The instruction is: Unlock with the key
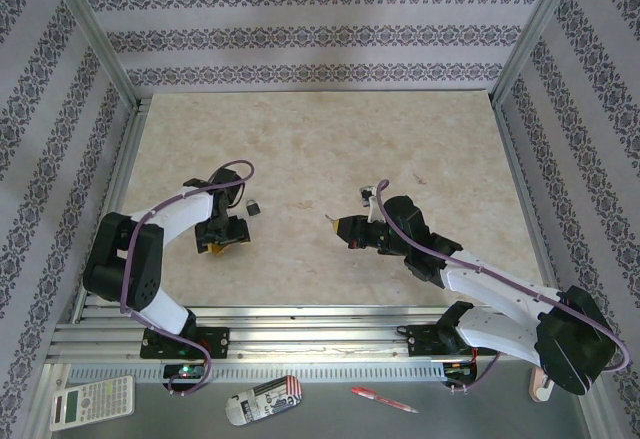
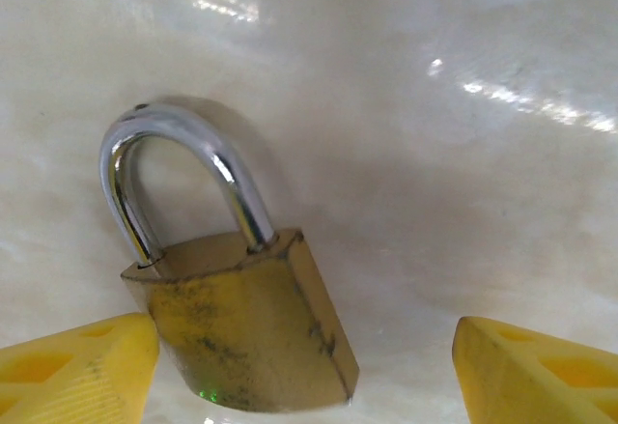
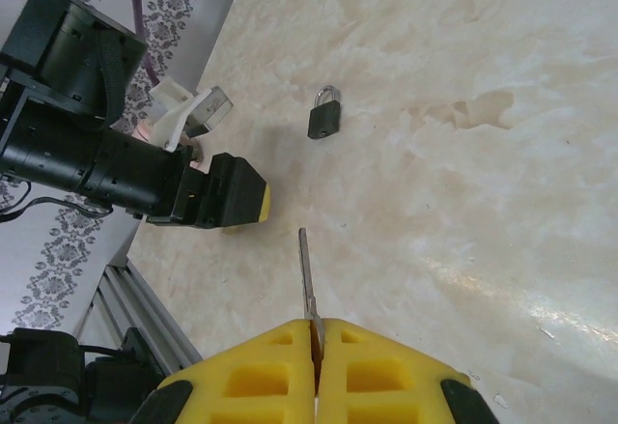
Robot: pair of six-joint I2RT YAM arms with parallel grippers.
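left gripper [image 2: 304,371] jaws wide, nothing held. brass padlock [image 2: 253,342] lies flat between its fingers [image 2: 77,371], shackle [image 2: 183,168] pointing away from the palm. body sits close against one finger and well off the other; can't tell if it touches. shackle is seated in the body, so not unlocked yet. right gripper [image 3: 316,332] is clamped on the key [image 3: 305,269], blade poking straight out ahead of the fingertips. a second, dark padlock is well ahead of that tip, left gripper off to its side.

risks, my read:
- left closes off-centre, so the lock skids or twists on the slick table [image 3: 483,105]
- keyway end faces the left palm, so access looks blocked
- thin key could pivot in the grip if it hits off-axis
- arms crowd each other on approach
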